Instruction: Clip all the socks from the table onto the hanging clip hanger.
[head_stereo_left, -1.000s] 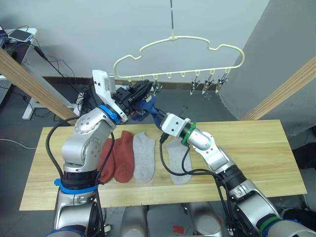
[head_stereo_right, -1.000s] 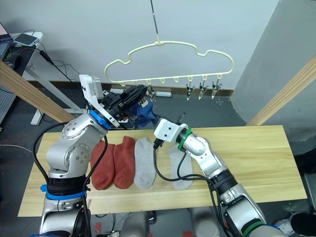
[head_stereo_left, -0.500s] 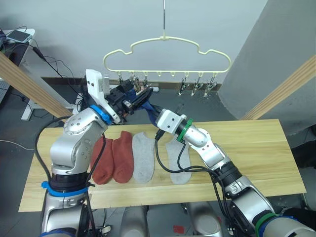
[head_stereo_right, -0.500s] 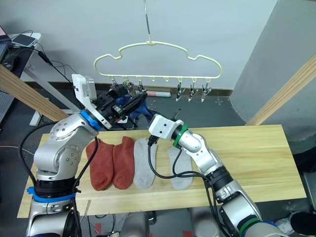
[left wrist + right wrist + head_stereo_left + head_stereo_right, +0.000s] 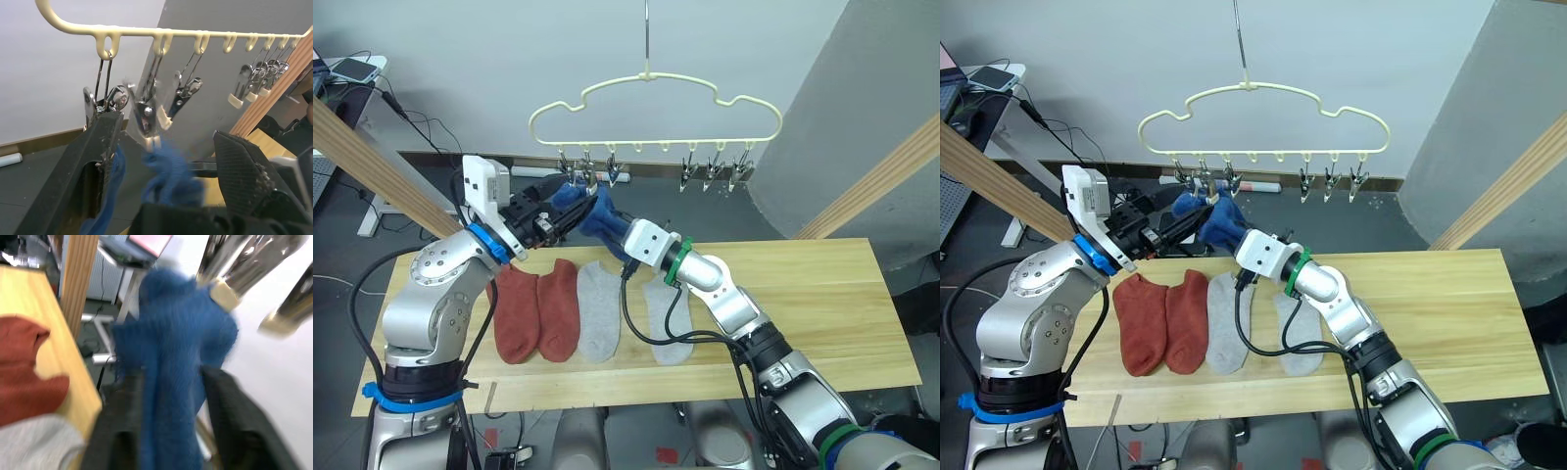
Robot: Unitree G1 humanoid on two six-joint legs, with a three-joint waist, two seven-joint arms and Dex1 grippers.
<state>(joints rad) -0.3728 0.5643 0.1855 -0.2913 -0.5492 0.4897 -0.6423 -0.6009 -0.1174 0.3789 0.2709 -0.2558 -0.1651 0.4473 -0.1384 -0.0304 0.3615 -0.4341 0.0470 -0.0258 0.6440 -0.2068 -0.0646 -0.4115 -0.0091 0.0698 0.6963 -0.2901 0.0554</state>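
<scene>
Hanging above the far edge of the tabletop point(image 5: 822, 294), your clip hanger point(image 5: 651, 98) sits level on its thin hook, pale yellow frame, clips in a row beneath. Three clips crowd the robot's left end, three sit at the right end.

Blue socks point(image 5: 587, 208): bunched together just under the left-end clips, between your two grippers. From the left wrist view a blue sock edge touches the tip of one left-end clip point(image 5: 149, 115), but you cannot tell whether the clip has bitten.

Left gripper point(image 5: 553, 217): raised at clip height, fingers point(image 5: 95, 147) spread wide apart, blue knit lying against the inside of one finger and in the gap. Not pinching.

Right gripper point(image 5: 607, 217): reaching up from the tabletop side, fingers point(image 5: 230, 416) part open and opening around the blue socks, the knit running up between them toward a clip tip.

Four socks lie flat in a row on the tabletop, toes toward you: two rust-red socks point(image 5: 538, 311) touching side by side, then a light grey sock point(image 5: 599, 311) just beside them, then a second grey sock point(image 5: 666, 318), partly crossed by the right arm and its cable.

Slanted wooden beams stand at both sides behind the tabletop.
</scene>
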